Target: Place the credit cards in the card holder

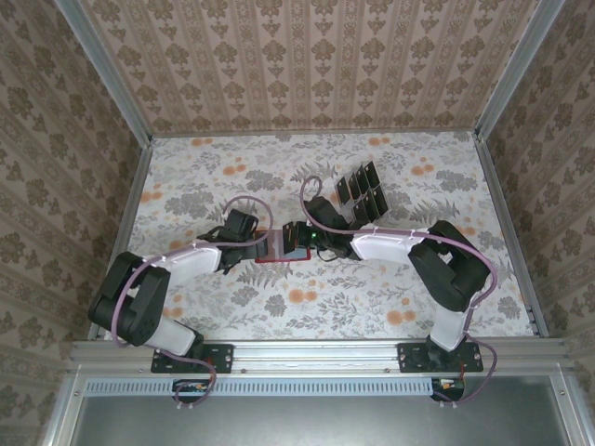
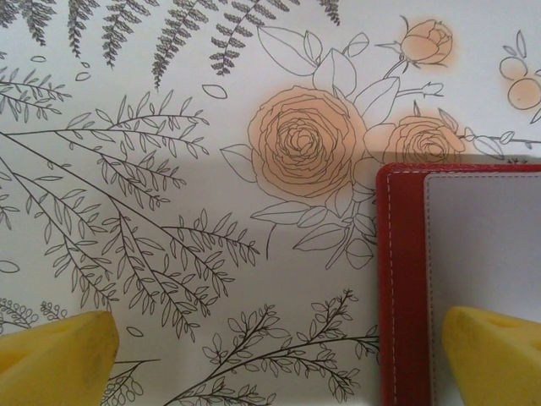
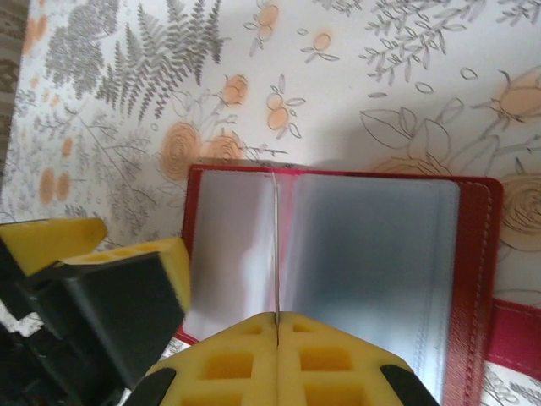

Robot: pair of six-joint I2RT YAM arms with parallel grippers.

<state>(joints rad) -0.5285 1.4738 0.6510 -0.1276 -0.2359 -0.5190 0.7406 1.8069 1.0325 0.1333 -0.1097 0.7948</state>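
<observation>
Nothing can be read in any view: no words, labels, brand marks, numbers or signs. The bench [image 2: 127, 211] cover carries only drawn roses, ferns, leaves and small round fruits. The walls [image 1: 307, 56] bear a repeating floral stripe. The card holder [image 2: 404, 279], at the lower right of the left wrist view, shows a plain red stitched border and blank pale pockets.

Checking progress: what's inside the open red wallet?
Pale pockets line the wallet. At its fold, the right fingers pinch a thin sheet, edge-on, so card or leaf is unclear. The fingers cover the near edge.
</observation>
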